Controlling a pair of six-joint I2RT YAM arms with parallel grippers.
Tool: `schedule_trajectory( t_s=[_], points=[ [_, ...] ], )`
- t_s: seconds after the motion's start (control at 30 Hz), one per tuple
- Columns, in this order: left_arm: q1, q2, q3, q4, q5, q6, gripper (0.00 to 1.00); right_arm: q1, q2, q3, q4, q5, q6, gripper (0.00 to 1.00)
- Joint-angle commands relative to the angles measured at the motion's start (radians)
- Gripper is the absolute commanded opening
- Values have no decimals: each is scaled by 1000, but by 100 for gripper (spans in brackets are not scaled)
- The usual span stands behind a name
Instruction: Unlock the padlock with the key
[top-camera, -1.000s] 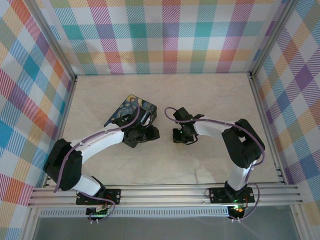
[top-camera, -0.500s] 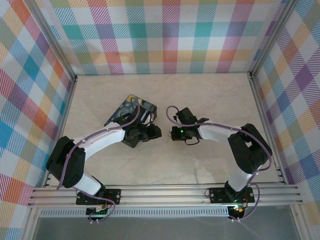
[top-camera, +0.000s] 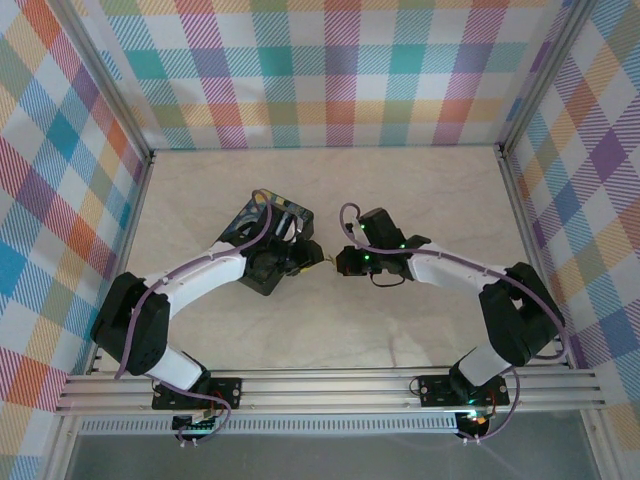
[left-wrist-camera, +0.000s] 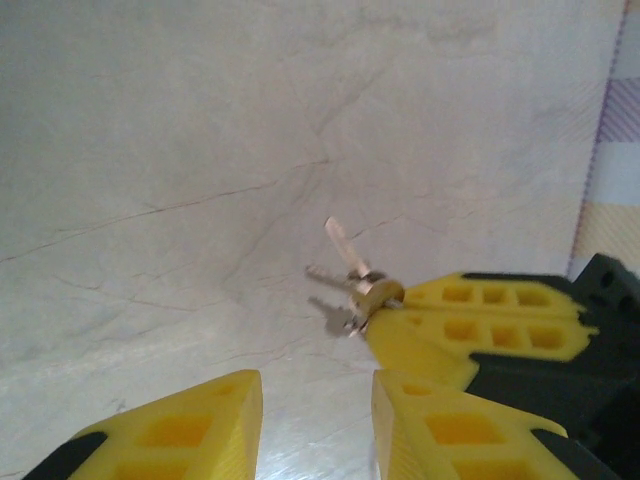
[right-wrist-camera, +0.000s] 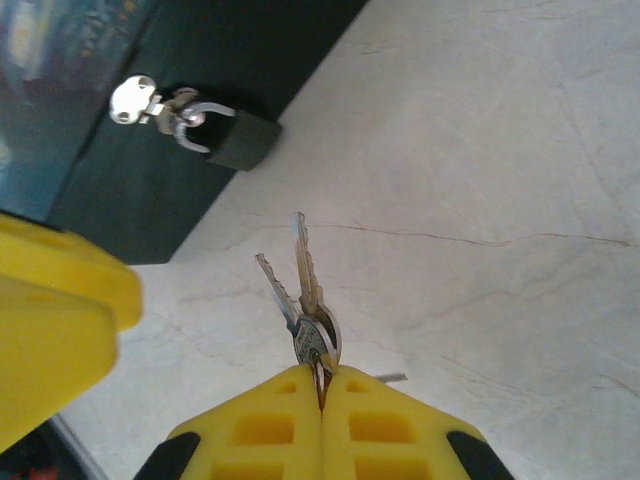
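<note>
Room between the arm tips is tight: the yellow-fingered left gripper (left-wrist-camera: 318, 392), jaws apart, sits just beside the dark rectangular box with a blue-and-yellow painted lid (top-camera: 260, 216), and the yellow-fingered right gripper (right-wrist-camera: 322, 385) faces it, pinching a bunch of silvery keys (right-wrist-camera: 305, 290) that juts into the gap. The tiny blackish padlock with a silvery shackle (right-wrist-camera: 240, 140) lies against the box's dark side, bare pale marbled tabletop (top-camera: 420, 190) between it and the key tips. Behind the box the tabletop lies open up to the plaid wall (top-camera: 340, 70); the white left arm (top-camera: 200, 280) blocks the box's near-left side
</note>
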Motion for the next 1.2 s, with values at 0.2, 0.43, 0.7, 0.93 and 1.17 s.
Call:
schedule_trajectory(
  t_s=[0.2, 0.43, 0.7, 0.93, 1.17],
  points=[
    [5, -70, -34, 80, -6, -98, 32, -7, -24, 7, 64, -110, 101, 4],
    [31, -132, -27, -56, -75, -2, 33, -6, -26, 3, 99, -130, 154, 4],
    [52, -125, -39, -21, -22, 9, 32, -6, 0, -11, 216, -209, 256, 4],
    [78, -140, -39, -13, 9, 19, 30, 0, 0, -21, 261, -237, 288, 4],
    [88, -156, -57, 23, 7, 12, 26, 23, 12, -8, 275, -231, 300, 4]
  ],
)
